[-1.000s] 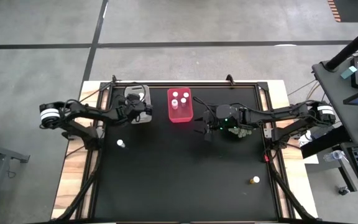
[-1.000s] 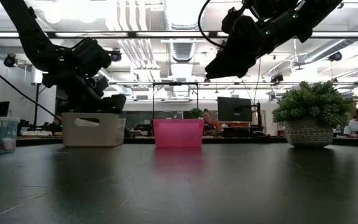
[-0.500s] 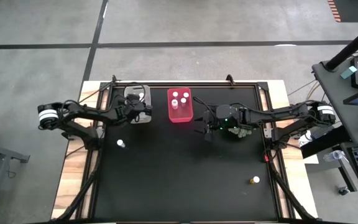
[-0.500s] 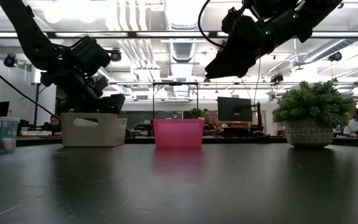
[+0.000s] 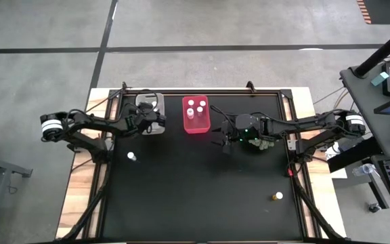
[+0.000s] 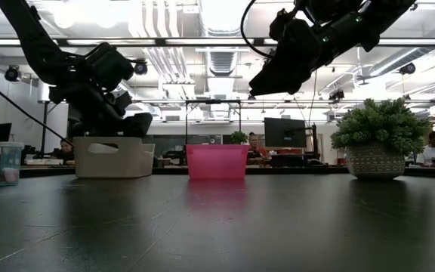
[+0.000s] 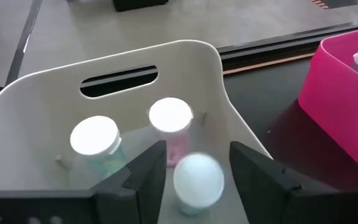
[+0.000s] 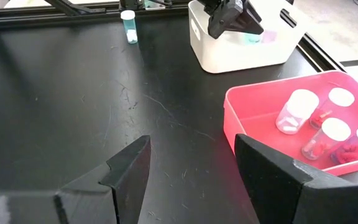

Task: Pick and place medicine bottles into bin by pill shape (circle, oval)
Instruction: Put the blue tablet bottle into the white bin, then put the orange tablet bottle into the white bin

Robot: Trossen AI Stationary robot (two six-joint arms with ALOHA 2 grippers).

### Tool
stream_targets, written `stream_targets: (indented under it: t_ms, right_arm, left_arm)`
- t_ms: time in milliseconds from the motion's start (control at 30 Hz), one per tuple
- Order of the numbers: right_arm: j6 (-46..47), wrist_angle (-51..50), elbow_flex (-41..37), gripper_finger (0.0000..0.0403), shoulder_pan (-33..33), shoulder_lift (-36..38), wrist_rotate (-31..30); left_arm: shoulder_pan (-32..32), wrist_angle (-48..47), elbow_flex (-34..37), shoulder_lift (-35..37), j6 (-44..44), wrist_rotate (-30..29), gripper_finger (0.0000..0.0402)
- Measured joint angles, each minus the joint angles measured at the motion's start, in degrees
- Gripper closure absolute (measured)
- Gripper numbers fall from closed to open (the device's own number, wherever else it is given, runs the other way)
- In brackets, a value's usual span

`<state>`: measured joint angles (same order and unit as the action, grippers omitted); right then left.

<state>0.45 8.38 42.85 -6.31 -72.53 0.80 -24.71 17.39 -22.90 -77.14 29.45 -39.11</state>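
- Left tool [image 7: 191, 171]: positioned above the white bin [image 7: 229, 118], fingers [image 7: 143, 171] standing apart. A blurred white-capped bottle [image 7: 197, 180] sits between them, apparently loose and dropping; whether any contact remains cannot be told.
- Step in hand, as judged: release of a bottle into the white bin. For a clean release the fingers should be kept wide and the tool lifted straight up, so that neither the cap nor the bin wall is clipped; sideways travel should wait until the rim is cleared.
- White bin contents, left wrist view: two upright bottles on the floor, one with teal contents [image 7: 95, 140], one with pink [image 7: 169, 118].
- Red bin [image 8: 253, 134]: just beside the white bin on the bench; four white-capped bottles, three with red contents [image 8: 297, 109] and one with white, are shown inside by the right wrist view.
- Right tool [image 8: 191, 171]: held above the bench [image 5: 202, 196] near the red bin, fingers wide apart, nothing held.
- Loose bottles on the bench: a white-capped teal one [image 5: 132, 156] on the left side and an amber one [image 5: 277, 196] toward the right corner, both well apart from the bins.
- View differences: bin contents are hidden in the low view, where the bin walls and a potted plant [image 6: 376, 143] are seen; pill colours are given only by the wrist views; bench layout is supplied only by the high view.
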Motion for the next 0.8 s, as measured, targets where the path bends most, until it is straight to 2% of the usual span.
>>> stream_targets:
  t_ms: [267, 500, 667, 800]
  right_arm:
    - [0.0, -0.1, 0.0, 0.0179, 0.0, 0.0, 0.0]
    - [0.3, -0.4, 0.0, 0.0179, 0.0, 0.0, 0.0]
    - [1.5, -1.7, 0.0, 0.0179, 0.0, 0.0, 0.0]
    - [2.7, -2.9, 0.0, 0.0179, 0.1, 0.0, 0.1]
  left_arm:
    - [0.2, -0.5, -0.5, 2.0, -3.5, 1.4, 0.0210]
    - [1.3, -0.9, -0.9, 9.6, -6.3, 1.9, 0.0209]
    - [4.7, -1.6, -0.9, 17.1, -7.3, 3.7, 0.0210]
    - [10.0, -1.4, -0.9, 22.0, -11.2, 7.0, 0.0210]
